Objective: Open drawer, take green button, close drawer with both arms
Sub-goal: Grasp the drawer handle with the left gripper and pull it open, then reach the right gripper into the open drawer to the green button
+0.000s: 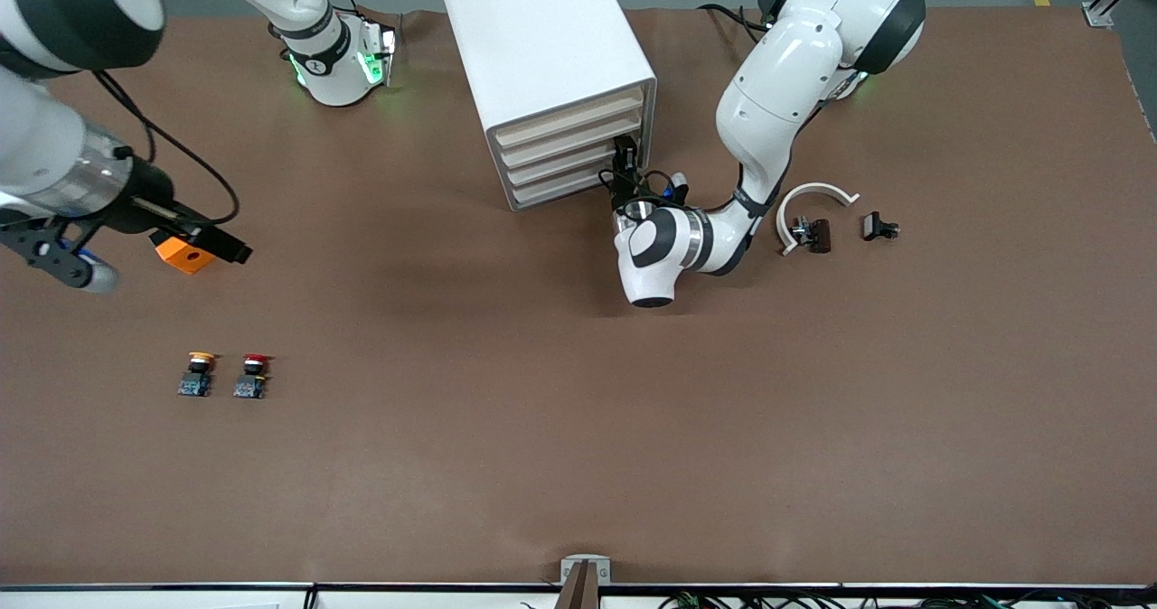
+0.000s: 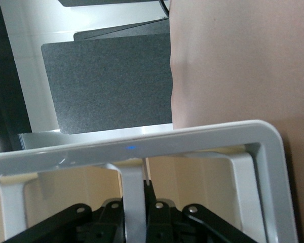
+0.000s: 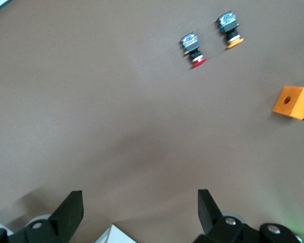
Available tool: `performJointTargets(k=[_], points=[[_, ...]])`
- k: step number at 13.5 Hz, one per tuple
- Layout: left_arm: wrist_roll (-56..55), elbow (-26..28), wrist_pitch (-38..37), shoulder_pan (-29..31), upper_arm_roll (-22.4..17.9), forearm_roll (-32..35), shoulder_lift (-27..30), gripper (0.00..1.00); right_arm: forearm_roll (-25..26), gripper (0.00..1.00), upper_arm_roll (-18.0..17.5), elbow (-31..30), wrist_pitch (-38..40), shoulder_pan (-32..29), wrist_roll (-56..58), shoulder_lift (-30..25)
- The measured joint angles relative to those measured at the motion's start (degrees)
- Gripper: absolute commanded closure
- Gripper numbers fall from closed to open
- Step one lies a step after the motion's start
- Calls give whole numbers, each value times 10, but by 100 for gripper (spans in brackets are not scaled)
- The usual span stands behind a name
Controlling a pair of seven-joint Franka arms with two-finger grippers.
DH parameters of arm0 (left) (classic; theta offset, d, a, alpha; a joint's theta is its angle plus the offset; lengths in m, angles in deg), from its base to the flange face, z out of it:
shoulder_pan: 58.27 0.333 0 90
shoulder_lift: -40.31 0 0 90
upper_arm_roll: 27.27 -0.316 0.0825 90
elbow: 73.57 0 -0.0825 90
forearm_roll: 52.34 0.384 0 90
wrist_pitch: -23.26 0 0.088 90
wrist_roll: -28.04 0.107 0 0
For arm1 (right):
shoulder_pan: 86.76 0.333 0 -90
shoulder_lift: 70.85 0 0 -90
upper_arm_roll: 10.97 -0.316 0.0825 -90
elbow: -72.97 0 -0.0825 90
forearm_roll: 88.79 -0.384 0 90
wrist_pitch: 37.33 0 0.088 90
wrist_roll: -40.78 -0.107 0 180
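The white cabinet (image 1: 542, 40) stands at the back middle with four cream-fronted drawers (image 1: 569, 153), all pushed in. My left gripper (image 1: 625, 164) is at the drawer fronts, at the cabinet's corner toward the left arm's end. In the left wrist view, the left gripper (image 2: 135, 202) is shut on a white bar of a drawer (image 2: 133, 182) between cream fronts. I cannot tell which drawer. My right gripper (image 1: 63, 261) is open and empty in the air over the right arm's end of the table; its fingers (image 3: 209, 207) stand wide apart. The green button is hidden.
A red-capped button (image 1: 254, 376) and a yellow-capped button (image 1: 197, 374) stand side by side toward the right arm's end; both show in the right wrist view, red (image 3: 193, 49) and yellow (image 3: 229, 30). An orange block (image 1: 183, 254) lies near the right gripper. A white curved piece (image 1: 813, 195) and small black parts (image 1: 879, 227) lie near the left arm.
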Motion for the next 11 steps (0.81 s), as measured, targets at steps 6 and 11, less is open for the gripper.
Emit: performJointTargets(k=[6, 11], points=[[-1, -7, 5, 51, -4, -4, 0, 97, -1, 0, -1, -35, -76, 115, -129, 28], [-1, -24, 19, 130, -4, -6, 0, 93, -1, 0, -1, -40, -122, 173, -188, 69]])
